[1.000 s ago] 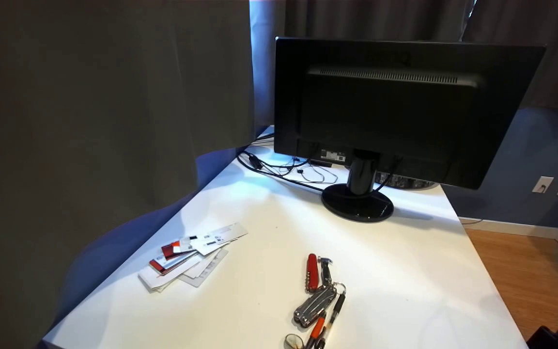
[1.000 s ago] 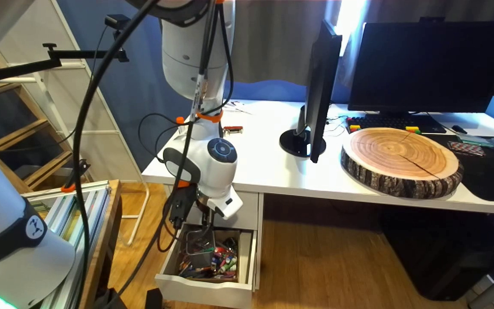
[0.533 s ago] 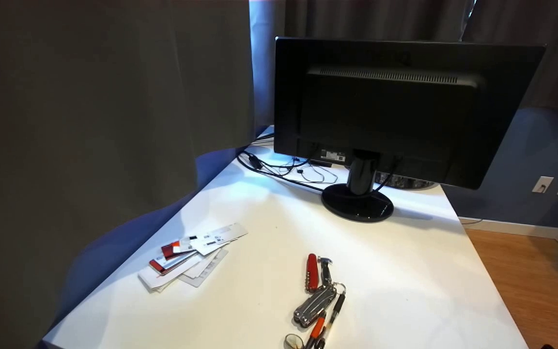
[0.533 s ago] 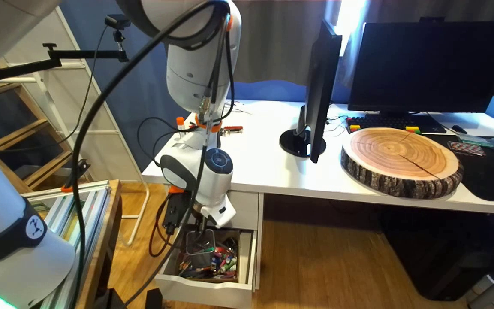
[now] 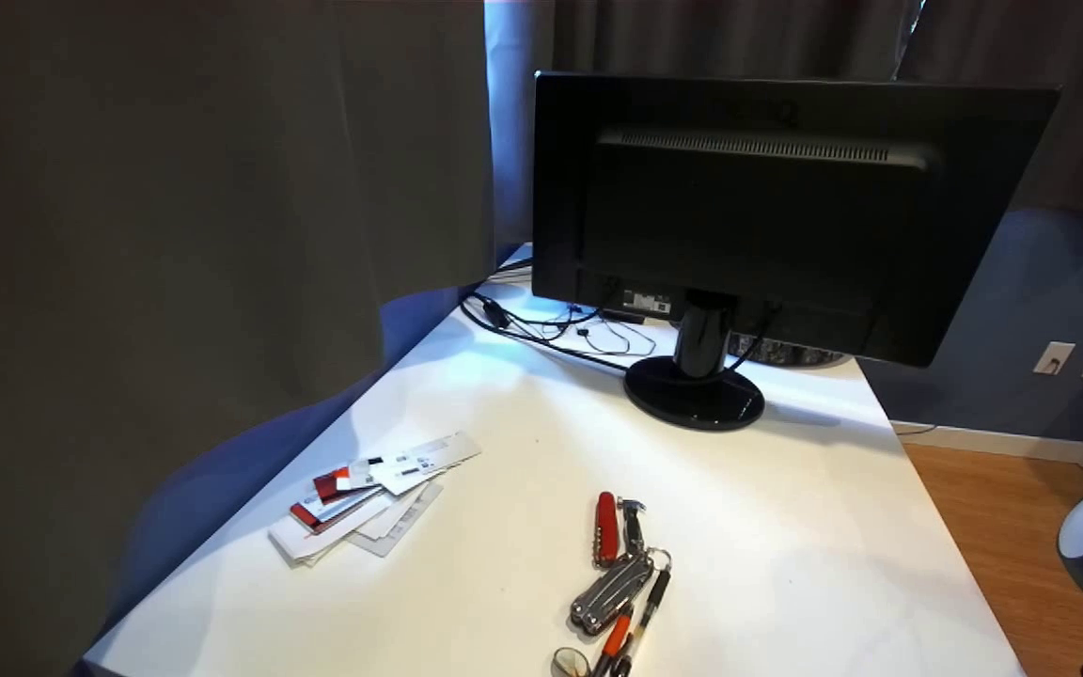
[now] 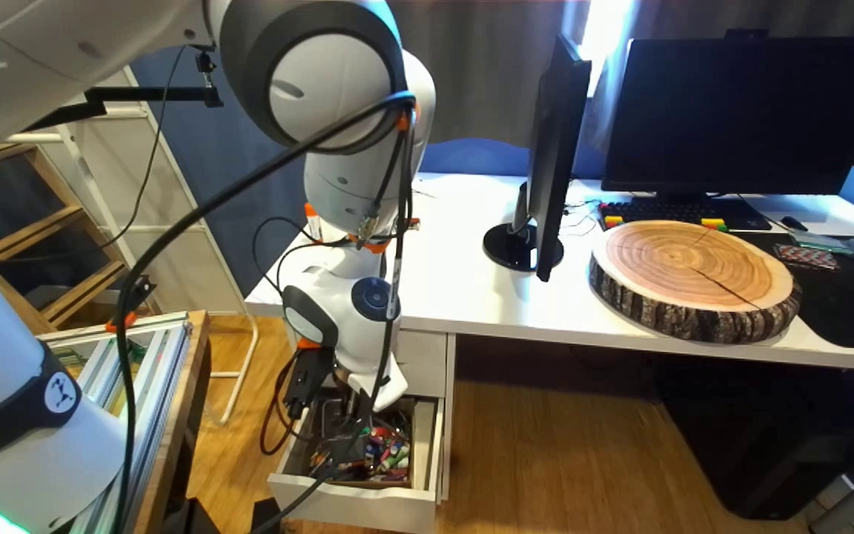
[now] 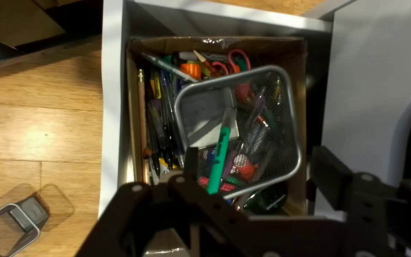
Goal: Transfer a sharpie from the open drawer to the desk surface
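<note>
The green sharpie (image 7: 220, 153) with a clear-grey cap stands tilted in a grey wire mesh cup (image 7: 296, 142) inside the open drawer (image 7: 112, 107). My gripper (image 7: 259, 166) is open above the drawer in the wrist view. Its jaws stand wide apart, one by the sharpie's lower end, the other past the cup's rim, with nothing between them gripped. In an exterior view the hand points down over the drawer (image 6: 356, 504); the fingertips are hard to make out there. The white desk surface shows in both exterior views (image 5: 767, 527) (image 6: 457, 297).
A cardboard box (image 7: 300, 71) full of pens lines the drawer around the cup. A white panel (image 7: 376, 71) stands beside it. On the desk are a monitor (image 5: 786, 216), cards (image 5: 363, 494), a red pocketknife (image 5: 606, 528), a multitool (image 5: 611, 594) and a wood slab (image 6: 694, 259).
The arm has come down and its elbow shows lower in an exterior view. The hand has sunk closer to the drawer. The drawer and desk items have not moved.
</note>
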You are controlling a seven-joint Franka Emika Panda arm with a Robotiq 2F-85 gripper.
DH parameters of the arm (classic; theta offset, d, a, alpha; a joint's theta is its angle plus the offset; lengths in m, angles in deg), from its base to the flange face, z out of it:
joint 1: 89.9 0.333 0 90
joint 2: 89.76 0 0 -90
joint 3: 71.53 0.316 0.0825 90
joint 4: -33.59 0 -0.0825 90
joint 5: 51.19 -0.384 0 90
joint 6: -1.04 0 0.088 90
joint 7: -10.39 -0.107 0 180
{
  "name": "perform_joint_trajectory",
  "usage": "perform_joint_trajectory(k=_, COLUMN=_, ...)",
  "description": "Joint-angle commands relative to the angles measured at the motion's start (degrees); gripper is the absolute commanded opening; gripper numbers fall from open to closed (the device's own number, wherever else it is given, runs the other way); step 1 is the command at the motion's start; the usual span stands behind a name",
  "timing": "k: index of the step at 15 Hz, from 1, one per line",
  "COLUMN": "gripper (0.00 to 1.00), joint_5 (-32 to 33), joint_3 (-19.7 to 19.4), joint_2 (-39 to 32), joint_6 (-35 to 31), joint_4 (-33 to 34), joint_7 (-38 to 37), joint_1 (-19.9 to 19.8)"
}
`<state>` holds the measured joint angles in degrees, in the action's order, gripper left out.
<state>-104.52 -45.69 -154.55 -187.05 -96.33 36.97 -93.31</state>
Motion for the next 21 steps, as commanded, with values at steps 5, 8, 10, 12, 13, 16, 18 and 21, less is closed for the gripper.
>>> perform_joint_trajectory(k=5, gripper=0.42, joint_5=0.97, joint_3=2.62, joint_2=-7.60, joint_6=-7.38, joint_4=4.98, joint_7=0.04, joint_1=-2.69)
perform_joint_trajectory(k=8, gripper=0.34, joint_5=1.16, joint_3=3.20, joint_2=-9.38, joint_6=-9.32, joint_4=6.11, joint_7=-0.26, joint_1=-3.03)
perform_joint_trajectory(k=10, gripper=0.36, joint_5=1.00, joint_3=3.29, joint_2=-10.29, joint_6=-10.85, joint_4=6.68, joint_7=-0.58, joint_1=-2.91)
perform_joint_trajectory(k=12, gripper=0.34, joint_5=0.56, joint_3=3.12, joint_2=-10.98, joint_6=-12.51, joint_4=7.04, joint_7=-1.20, joint_1=-2.35)
perform_joint_trajectory(k=13, gripper=0.34, joint_5=0.33, joint_3=3.03, joint_2=-11.26, joint_6=-13.28, joint_4=7.14, joint_7=-1.50, joint_1=-2.05)
perform_joint_trajectory(k=16, gripper=0.38, joint_5=0.33, joint_3=3.58, joint_2=-12.21, joint_6=-15.13, joint_4=7.32, joint_7=-2.44, joint_1=-2.29)
perform_joint_trajectory(k=18, gripper=0.35, joint_5=-0.11, joint_3=3.54, joint_2=-12.50, joint_6=-15.62, joint_4=7.67, joint_7=-3.20, joint_1=-1.62)
perform_joint_trajectory(k=21, gripper=0.19, joint_5=-0.62, joint_3=3.48, joint_2=-13.02, joint_6=-16.10, joint_4=8.35, joint_7=-4.37, joint_1=-0.71)
